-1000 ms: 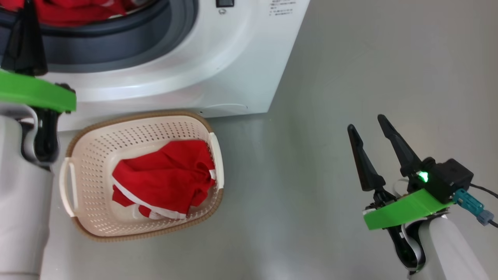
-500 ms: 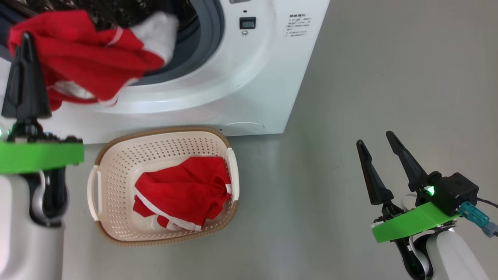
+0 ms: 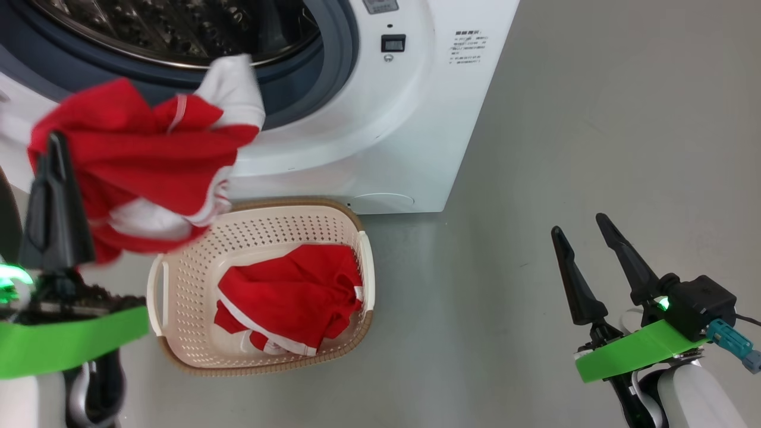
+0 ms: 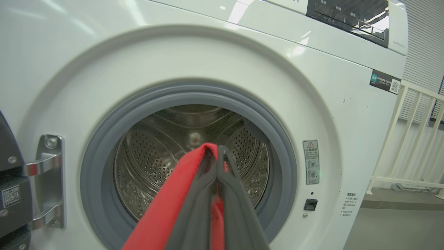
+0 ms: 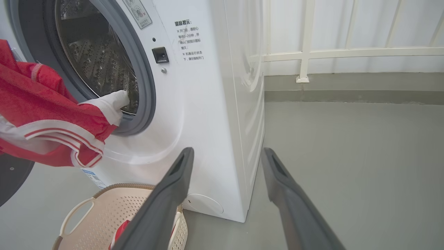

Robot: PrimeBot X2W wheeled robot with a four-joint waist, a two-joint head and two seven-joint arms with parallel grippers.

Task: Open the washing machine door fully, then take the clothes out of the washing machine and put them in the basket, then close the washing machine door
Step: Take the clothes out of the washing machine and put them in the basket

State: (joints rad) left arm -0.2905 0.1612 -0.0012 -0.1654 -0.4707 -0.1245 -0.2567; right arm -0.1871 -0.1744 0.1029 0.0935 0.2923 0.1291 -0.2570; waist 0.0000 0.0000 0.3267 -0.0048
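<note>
A red garment (image 3: 142,160) with white trim is held up in front of the washing machine (image 3: 386,137), pinched between the closed fingers of the left gripper (image 3: 56,139). Its long axis is laid from the fingertips towards the open mouth, and its white end is pointed at the grey ring (image 5: 147,86); whether that end touches the ring cannot be told. The rest is bunched, so its shape is hard to make out. The back left rim of the basket (image 3: 196,279) is hidden by its hanging folds. A second red garment (image 3: 291,294) is seen in the basket. The washing machine door (image 4: 8,205) is cut off by the left wrist view's edge. The right gripper (image 3: 578,223) is held wide and empty, well apart over the floor (image 3: 535,148).
</note>
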